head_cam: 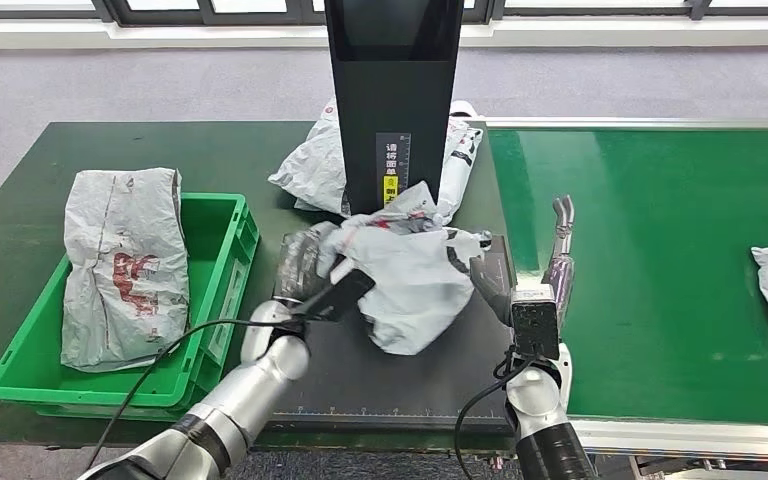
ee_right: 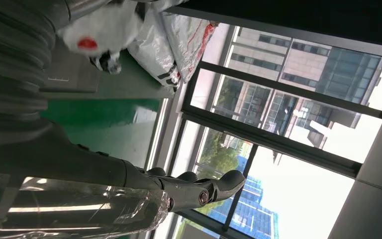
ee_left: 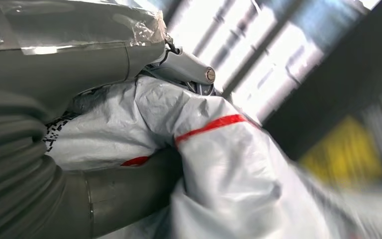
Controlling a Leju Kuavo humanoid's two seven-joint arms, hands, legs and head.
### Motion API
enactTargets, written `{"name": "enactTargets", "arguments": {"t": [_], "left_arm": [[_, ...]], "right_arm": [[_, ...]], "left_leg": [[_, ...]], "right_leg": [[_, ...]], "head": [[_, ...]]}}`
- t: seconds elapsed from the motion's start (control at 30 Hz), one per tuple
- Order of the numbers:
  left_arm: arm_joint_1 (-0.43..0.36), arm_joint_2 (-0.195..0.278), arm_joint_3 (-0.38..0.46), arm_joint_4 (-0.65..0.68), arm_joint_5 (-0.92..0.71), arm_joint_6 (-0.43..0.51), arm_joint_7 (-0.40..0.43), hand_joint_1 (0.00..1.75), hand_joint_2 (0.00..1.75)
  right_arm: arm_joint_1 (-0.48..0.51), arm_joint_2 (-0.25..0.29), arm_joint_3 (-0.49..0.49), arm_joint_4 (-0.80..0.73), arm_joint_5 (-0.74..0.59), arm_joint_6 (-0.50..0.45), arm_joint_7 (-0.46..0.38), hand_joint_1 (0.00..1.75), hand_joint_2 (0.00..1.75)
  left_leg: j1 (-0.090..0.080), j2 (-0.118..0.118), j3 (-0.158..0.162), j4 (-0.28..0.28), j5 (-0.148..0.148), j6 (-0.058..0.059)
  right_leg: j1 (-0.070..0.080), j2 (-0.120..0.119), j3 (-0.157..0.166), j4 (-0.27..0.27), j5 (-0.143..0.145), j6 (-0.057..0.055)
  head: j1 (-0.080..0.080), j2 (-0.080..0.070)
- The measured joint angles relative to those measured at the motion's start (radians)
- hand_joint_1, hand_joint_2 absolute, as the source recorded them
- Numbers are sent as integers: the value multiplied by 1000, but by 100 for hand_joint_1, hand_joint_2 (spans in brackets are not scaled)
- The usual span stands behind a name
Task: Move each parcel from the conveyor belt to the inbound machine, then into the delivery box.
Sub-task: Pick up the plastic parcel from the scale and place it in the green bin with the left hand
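Gripping a crumpled grey parcel (head_cam: 410, 285) in its left hand, the robot holds it over the inbound machine's black platform (head_cam: 380, 385); left hand (head_cam: 305, 265) fingers wrap the bag, right hand (head_cam: 495, 280) stands open beside it with fingers raised. One parcel (head_cam: 125, 265) already lies in the green delivery box (head_cam: 222, 255); another waits on the conveyor belt (head_cam: 660, 230)
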Motion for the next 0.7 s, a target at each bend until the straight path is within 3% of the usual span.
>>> {"name": "enactTargets", "arguments": {"t": [0.13, 0.23, 0.37, 0.47, 0.7], "left_arm": [[4, 56, 155, -165, -240, 30, 44, 175, 175], [8, 71, 295, -280, -435, 31, 60, 175, 175], [12, 89, 448, -397, -545, 32, 70, 175, 175], [13, 99, 515, -443, -553, 32, 70, 175, 175], [21, 112, 588, -498, -586, 32, 64, 175, 175]], "right_arm": [[2, 6, -14, -3, 3, -4, -1, 0, 175], [3, 15, -26, -22, 18, -13, 16, 0, 175], [22, 20, -45, -70, 34, -19, 41, 0, 175], [31, 21, -53, -94, 38, -18, 44, 0, 175], [44, 25, -60, -122, 41, -12, 51, 0, 175]], "left_leg": [[1, 0, -1, 0, 2, -2], [1, 0, -1, 0, 2, -3], [1, 1, -1, 0, 2, -3], [1, 0, -2, 0, 2, -3], [1, 0, -2, 0, 2, -3]], "right_leg": [[2, 1, -2, 0, 0, -1], [3, 1, -2, 1, 0, -1], [3, 1, -2, 1, 0, -1], [3, 1, -2, 1, 0, -1], [2, 0, -2, 0, 1, -1]], "head": [[0, 0], [0, 0], [0, 0], [0, 0], [0, 0]]}}
